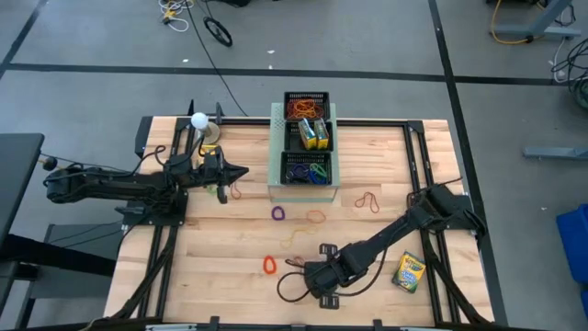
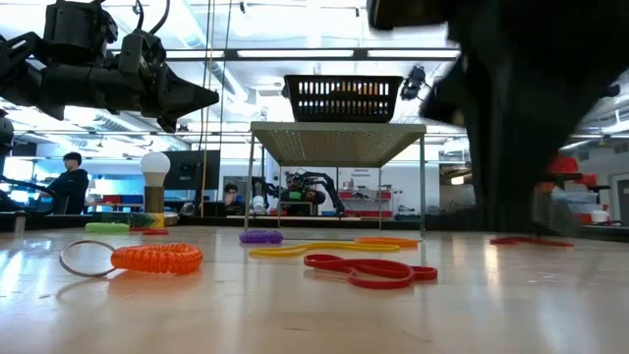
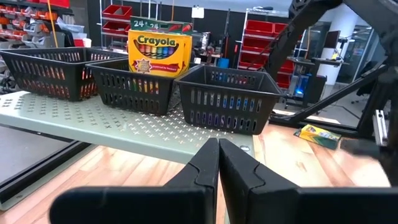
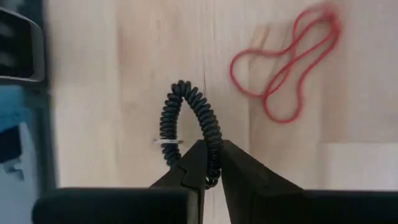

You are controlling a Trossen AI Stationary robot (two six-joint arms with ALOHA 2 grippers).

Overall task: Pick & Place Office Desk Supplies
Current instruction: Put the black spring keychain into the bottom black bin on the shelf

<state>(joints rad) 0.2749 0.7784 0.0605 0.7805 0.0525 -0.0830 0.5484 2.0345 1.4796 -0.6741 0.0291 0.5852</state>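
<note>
Near edge of table: right gripper (image 4: 210,163) is lowered onto a black coiled band (image 4: 189,118), jaws pinched on one side of the loop, presumably so it can be lifted. A red band (image 4: 287,68) lies just beyond it. Far side: three mesh trays (image 1: 307,138) are lined up on the pale-green box (image 1: 276,152), likely the drop point. Left gripper (image 1: 241,172) is held beside it, jaws pressed together, empty.

A white light bulb on a stand (image 1: 199,120) sits beside the pale-green perforated box (image 1: 276,188).
</note>
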